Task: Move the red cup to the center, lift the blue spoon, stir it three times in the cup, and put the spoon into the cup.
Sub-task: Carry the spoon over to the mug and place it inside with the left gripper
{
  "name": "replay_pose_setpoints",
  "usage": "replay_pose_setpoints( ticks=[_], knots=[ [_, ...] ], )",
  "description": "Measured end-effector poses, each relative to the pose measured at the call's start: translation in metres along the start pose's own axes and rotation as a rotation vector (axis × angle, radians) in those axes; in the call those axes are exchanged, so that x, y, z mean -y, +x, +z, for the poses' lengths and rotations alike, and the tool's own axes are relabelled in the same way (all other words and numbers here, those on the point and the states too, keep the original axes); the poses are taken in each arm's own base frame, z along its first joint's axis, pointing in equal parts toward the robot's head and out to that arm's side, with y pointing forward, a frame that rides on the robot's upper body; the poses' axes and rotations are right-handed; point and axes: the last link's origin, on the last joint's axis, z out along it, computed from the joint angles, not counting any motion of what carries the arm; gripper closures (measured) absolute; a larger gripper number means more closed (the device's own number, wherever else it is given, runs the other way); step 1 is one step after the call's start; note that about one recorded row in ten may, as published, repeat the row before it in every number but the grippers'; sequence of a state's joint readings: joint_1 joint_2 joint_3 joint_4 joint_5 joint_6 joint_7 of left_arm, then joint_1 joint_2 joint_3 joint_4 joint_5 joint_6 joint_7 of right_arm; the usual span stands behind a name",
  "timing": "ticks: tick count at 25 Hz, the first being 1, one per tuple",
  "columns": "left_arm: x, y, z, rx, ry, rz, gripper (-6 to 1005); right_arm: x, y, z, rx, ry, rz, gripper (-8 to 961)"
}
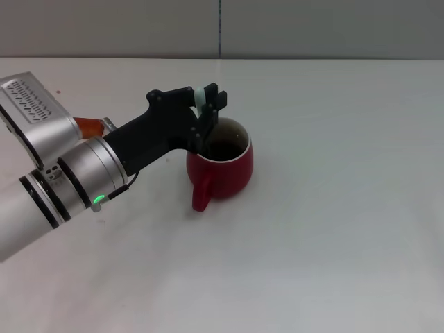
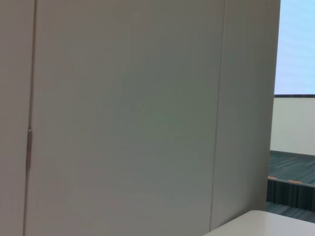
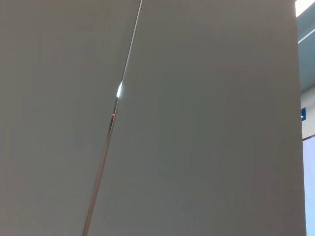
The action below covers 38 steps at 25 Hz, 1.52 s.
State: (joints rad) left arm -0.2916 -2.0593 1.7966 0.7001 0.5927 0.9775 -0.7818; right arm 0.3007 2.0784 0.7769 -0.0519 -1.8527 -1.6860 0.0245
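the left gripper (image 1: 206, 104), jaws closed on the blue spoon (image 1: 200, 103) held upright over the near-left rim of the red cup (image 1: 223, 165), could knock that rim and tip or shove the cup if it stirs too wide.

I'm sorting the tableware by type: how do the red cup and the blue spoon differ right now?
The red cup is rounded, wide and dark red; the blue spoon is slim, with a pale blue handle. The cup stands upright on the table, while the spoon is held upright by the left gripper above the cup's rim. The spoon's lower end dips towards the cup's dark inside.
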Motion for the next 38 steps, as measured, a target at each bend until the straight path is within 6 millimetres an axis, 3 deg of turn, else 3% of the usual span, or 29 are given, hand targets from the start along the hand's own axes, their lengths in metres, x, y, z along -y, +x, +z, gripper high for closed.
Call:
replay_pose_setpoints(
  ticks=[15,38],
  knots=[
    [-0.022,-0.007,0.014,0.023,-0.084,-0.009,857,0.001,0.000,-0.003,-0.003,0.002,0.001,274],
    [-0.006,-0.016,0.027,0.062,0.015,0.078,861,0.001,-0.002,-0.005,0.009,0.006,0.006,273]
  ],
)
